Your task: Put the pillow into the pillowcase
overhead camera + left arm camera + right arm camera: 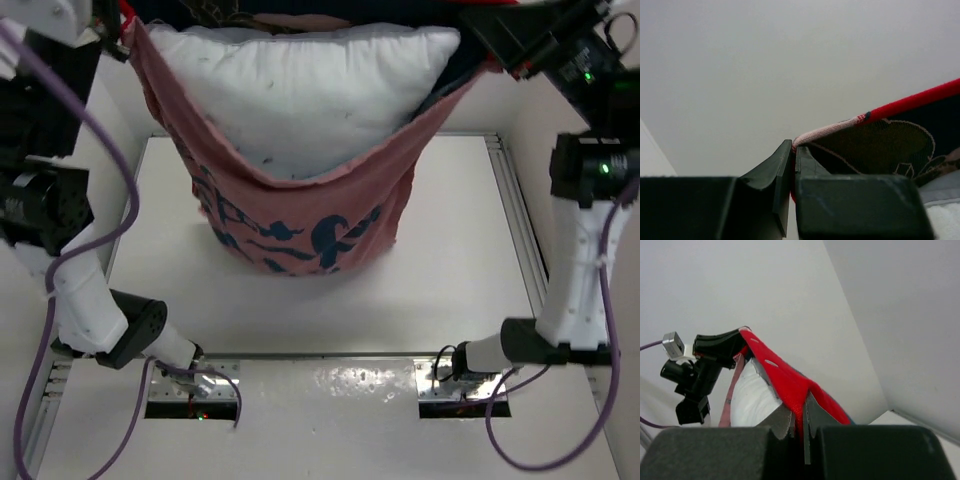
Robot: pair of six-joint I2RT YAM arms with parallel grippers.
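Observation:
The white pillow (310, 90) sits in the pillowcase (300, 225), its upper half showing above the sagging front edge. The pillowcase shows its pale pink side with dark blue marks and hangs over the table between both grippers. My left gripper (125, 25) is high at the far left, shut on the pillowcase's rim (830, 131); the jaws (794, 146) pinch the hem. My right gripper (495, 60) is high at the far right. In the right wrist view it (802, 410) is shut on the red fabric (785, 380), with the pillow (752, 400) beside it and the left gripper (720, 347) across the opening.
The white table (450, 270) lies under the hanging bag, whose bottom rests on or just above it. A metal rail (520, 220) runs along the table's right side. White walls close in left and right. Purple cables (100, 140) loop by the left arm.

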